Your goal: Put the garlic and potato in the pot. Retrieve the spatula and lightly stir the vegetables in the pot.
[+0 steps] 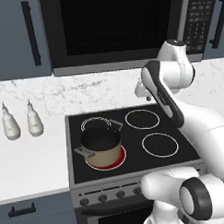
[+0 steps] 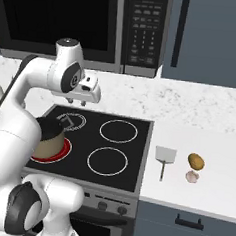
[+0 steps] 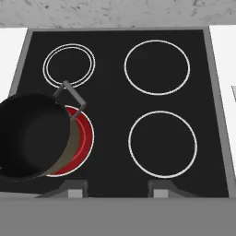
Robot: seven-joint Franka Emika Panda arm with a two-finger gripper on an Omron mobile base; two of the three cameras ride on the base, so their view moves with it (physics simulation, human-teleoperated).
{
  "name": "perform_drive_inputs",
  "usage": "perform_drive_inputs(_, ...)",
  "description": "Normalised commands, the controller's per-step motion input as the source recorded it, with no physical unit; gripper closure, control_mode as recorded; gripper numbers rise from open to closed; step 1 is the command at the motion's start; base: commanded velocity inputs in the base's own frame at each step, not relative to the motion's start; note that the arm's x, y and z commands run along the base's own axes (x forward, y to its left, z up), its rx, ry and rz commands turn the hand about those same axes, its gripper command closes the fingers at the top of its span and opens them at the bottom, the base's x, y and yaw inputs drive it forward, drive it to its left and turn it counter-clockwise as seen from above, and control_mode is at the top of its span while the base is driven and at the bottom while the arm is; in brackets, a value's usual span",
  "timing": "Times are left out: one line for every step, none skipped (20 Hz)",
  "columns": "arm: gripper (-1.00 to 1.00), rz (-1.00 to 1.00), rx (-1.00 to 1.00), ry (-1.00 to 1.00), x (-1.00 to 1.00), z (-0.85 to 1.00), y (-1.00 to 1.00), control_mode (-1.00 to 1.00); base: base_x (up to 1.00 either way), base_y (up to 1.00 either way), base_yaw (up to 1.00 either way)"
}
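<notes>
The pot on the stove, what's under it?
The tan-sided round pot sits on a glowing red burner ring. Only the ring's edge shows; the pot covers its centre.

Pot [image 2: 51,137]: near side blocked by the arm in the right base view; in the hand view its left edge is cut by the frame. Inside reads plain dark, can't tell contents. Red burner [image 1: 117,160] mostly under the pot. Gripper [image 2: 77,102]: fingers tiny in the right base view, jaw gap unreadable. Spatula [image 2: 164,160]: blade shape clear, handle too thin for detail. Garlic [image 2: 192,176] a small pale blur just beside the potato [image 2: 196,161]; whether they touch is unclear.
</notes>
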Motion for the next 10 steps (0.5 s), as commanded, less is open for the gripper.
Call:
perform_drive_inputs(-1.00, 0.00, 0.00, 0.00, -0.04, -0.09, 0.00, -1.00, 0.00, 0.00, 0.00)
perform_drive_inputs(-1.00, 0.00, -0.05, 0.00, -0.26, -0.35, 0.00, -1.00, 0.00, 0.00, 0.00)
perform_drive_inputs(-1.00, -0.07, -0.08, 0.00, -0.25, -0.42, -0.14, -1.00, 0.00, 0.00, 0.00)
perform_drive_inputs(-1.00, -0.15, -0.13, -0.07, -0.27, -0.29, -0.31, -1.00, 0.00, 0.00, 0.00)
perform_drive_inputs(-1.00, -0.19, -0.16, -0.02, -0.07, -0.29, -0.50, -1.00, 0.00, 0.00, 0.00)
perform_drive_inputs(-1.00, -0.24, -0.14, 0.00, -0.14, -0.26, -0.81, -1.00, 0.00, 0.00, 0.00)
perform_drive_inputs(-1.00, -0.41, -0.08, 0.00, -0.40, -0.39, -1.00, -1.00, 0.00, 0.00, 0.00)
perform_drive_inputs(-1.00, -0.41, -0.06, 0.00, -0.39, -0.44, -1.00, -1.00, 0.00, 0.00, 0.00)
perform_drive_inputs(-1.00, -0.39, -0.02, 0.00, -0.29, -0.38, -1.00, -1.00, 0.00, 0.00, 0.00)
perform_drive_inputs(-1.00, -0.37, -0.02, 0.00, -0.26, -0.40, -1.00, -1.00, 0.00, 0.00, 0.00)
